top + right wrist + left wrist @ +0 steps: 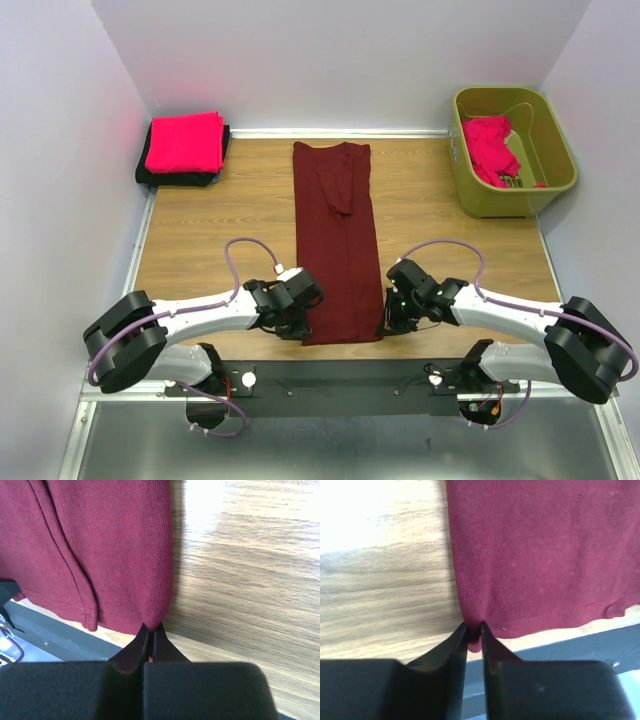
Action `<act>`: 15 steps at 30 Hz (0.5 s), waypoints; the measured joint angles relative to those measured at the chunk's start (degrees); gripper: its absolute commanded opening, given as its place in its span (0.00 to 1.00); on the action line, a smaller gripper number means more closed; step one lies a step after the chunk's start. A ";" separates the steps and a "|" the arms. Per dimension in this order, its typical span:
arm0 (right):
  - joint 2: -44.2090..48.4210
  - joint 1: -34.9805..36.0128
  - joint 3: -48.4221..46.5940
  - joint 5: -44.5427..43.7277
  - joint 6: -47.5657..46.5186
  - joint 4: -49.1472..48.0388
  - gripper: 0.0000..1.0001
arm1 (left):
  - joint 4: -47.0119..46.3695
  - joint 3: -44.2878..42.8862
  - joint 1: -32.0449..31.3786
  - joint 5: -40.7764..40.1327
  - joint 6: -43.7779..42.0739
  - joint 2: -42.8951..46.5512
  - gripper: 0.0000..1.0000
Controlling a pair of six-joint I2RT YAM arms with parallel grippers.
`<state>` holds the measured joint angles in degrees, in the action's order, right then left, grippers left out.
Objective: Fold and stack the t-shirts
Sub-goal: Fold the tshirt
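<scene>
I see the left gripper (473, 627) and the right gripper (150, 628) each pinching a near hem corner of the maroon t-shirt (337, 240), which lies in a long strip mid-table (220, 210).

Table: a light-brown wood-grain tabletop (220, 230) is lying flat across the middle of the top view. Its grain is running left to right, and bright glare is washing out patches in both wrist views.
Bin: an olive-green rectangular plastic bin (560, 150) is sitting at the far right corner of the tabletop. It is opening upward, just beside the right wall.
Walls: plain white panels (340, 60) are enclosing the tabletop at the back and on both sides.
Rail: a silver metal strip (340, 132) is running along the far edge, where wood is meeting wall.
Base plate: a flat black bar (340, 378) is stretching across the near edge.
Lower surface: a grey brushed-metal sheet (340, 445) is showing below the bar, dully reflecting light.
</scene>
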<state>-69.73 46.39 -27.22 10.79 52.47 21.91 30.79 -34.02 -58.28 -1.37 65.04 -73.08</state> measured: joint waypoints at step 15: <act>5.20 0.00 1.79 2.40 -0.52 6.78 0.00 | -0.42 2.99 -3.72 3.21 2.23 3.34 0.00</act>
<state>-64.53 46.39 -25.43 13.19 51.94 28.69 30.37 -31.03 -62.00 1.85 67.26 -69.73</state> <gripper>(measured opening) 0.014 0.010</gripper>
